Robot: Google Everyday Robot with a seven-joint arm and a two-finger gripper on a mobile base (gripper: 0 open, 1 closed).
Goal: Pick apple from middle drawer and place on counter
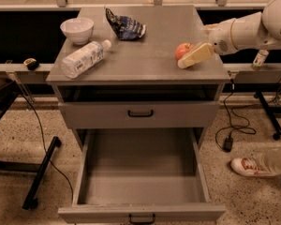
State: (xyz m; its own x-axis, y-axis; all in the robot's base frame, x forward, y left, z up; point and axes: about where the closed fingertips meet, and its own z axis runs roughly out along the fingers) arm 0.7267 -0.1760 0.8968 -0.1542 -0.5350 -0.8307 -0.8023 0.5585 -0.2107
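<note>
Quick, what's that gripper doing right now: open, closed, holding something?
Gripper: at the apple on the right side of the counter; open, not holding the apple.

Apple on the counter, gripper close at its side.

The apple [181, 49] sits near the right edge of the grey counter [145, 55]. The gripper [191, 58] reaches in from the right, low over the top and just beside the fruit. At the back left stands a white bowl [77, 29], with a clear bottle [83, 58] lying on its side in front of it and a crumpled dark bag [125, 27] behind. Below, the middle drawer [140, 172] stands open under a closed drawer front [103, 115].
</note>
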